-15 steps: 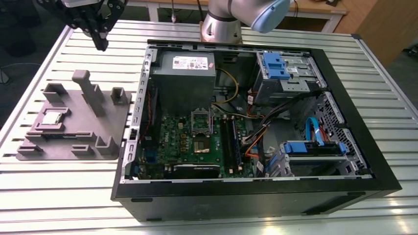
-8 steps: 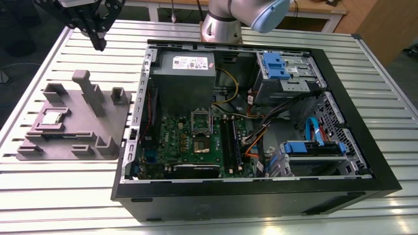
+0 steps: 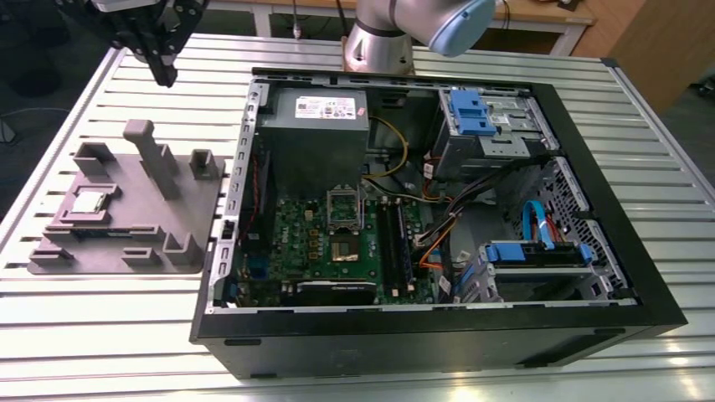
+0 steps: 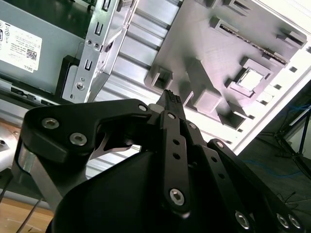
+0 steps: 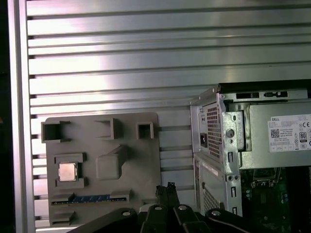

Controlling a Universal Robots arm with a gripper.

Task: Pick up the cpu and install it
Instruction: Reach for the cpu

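Note:
The cpu (image 3: 90, 201) is a small silvery square lying in a recess of the grey fixture tray (image 3: 167, 243), on the exterior view's left. It also appears in both wrist views (image 4: 251, 79) (image 5: 67, 171). My black gripper (image 3: 167, 77) hangs well above the table beyond the tray's far edge, apart from the cpu. Its fingertips (image 4: 170, 97) (image 5: 165, 189) sit close together, shut, with nothing between them. The green motherboard (image 3: 324, 251) lies inside the open computer case, with its dark socket (image 3: 347, 244) near the middle.
The open black computer case (image 3: 625, 251) takes up the centre and right of the slatted metal table (image 3: 112, 335). A grey power supply (image 3: 315, 126), blue drive brackets (image 3: 470, 113) and cables sit inside. Upright grey blocks (image 3: 151, 155) rise from the tray.

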